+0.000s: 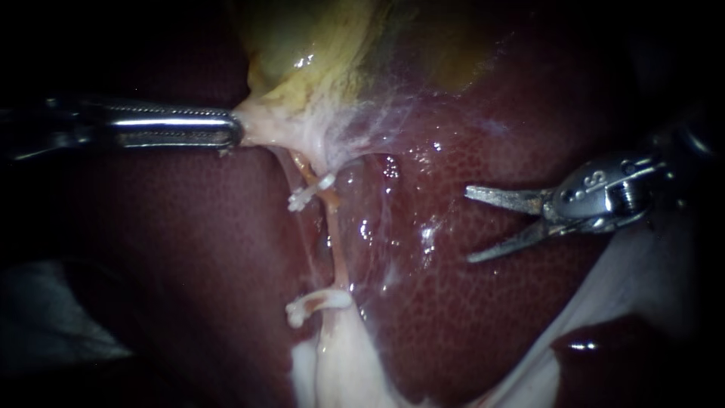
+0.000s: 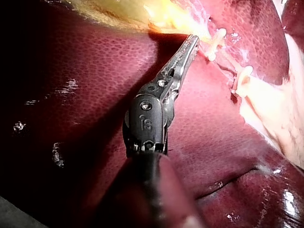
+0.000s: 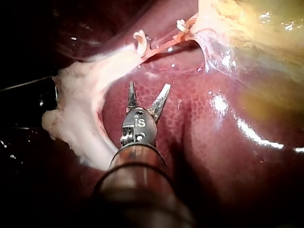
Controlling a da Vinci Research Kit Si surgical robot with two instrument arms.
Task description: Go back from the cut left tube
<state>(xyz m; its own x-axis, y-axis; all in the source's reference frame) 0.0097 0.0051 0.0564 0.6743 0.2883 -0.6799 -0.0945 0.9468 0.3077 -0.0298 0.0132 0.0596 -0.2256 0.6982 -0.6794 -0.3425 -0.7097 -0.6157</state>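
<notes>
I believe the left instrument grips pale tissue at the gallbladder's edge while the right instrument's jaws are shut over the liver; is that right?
Not quite: the right instrument has its jaws open, with a clear gap between them, holding nothing over the liver, as the endoscope view shows. The left instrument does grip the pale tissue at the edge of the gallbladder.

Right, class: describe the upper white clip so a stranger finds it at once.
Start at the yellow gallbladder. From its pale neck, held by the left instrument, a thin tube runs down. The upper clip sits nearest the gallbladder; the other clip lies lower.
</notes>
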